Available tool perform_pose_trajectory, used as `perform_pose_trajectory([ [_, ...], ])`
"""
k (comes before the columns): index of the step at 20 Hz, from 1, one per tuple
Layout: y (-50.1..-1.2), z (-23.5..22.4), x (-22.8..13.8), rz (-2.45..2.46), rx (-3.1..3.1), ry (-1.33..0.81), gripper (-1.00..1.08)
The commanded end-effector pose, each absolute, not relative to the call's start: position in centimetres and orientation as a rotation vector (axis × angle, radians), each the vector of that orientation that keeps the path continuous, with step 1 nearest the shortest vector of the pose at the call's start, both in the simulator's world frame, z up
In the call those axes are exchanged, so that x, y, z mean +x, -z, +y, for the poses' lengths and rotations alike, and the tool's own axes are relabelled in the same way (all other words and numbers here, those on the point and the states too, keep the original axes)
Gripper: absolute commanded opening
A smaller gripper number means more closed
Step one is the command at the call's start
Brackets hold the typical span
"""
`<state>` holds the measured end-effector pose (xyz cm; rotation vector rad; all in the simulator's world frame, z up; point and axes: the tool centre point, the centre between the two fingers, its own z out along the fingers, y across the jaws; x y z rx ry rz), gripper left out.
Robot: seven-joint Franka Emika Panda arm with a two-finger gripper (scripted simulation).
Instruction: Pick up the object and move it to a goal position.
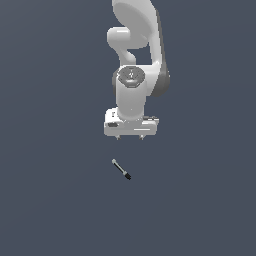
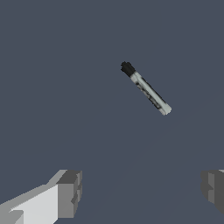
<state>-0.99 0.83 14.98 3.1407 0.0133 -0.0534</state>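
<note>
Gripper (image 1: 129,137) hangs wide open, well apart from the stick (image 1: 121,169); approach step, next it must descend over the shaft.

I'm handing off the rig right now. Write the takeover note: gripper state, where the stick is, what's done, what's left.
Gripper: open, empty, fingers spread wide, hanging above the floor.
Stick: lying flat on the grey floor, clear of the fingers, not between them; black tip towards the exterior view's right. In the wrist view it lies diagonally ahead of the fingers.
Done: nothing grasped yet.
Left: centre over the stick, probably turn the wrist to cross its shaft, descend, close, lift, carry to the goal. No goal marker is visible.
</note>
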Motion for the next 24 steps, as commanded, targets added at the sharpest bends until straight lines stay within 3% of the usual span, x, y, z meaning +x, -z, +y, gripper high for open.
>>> perform_pose_trajectory([
  [1, -15.0, 0.8, -1.0, 0.013, 3.141, 0.053, 1.00],
  [10, -16.2, 4.3, -0.8, 0.089, 3.157, 0.050, 1.00],
  [24, -15.0, 3.4, 0.5, 0.230, 3.145, 0.044, 1.00],
])
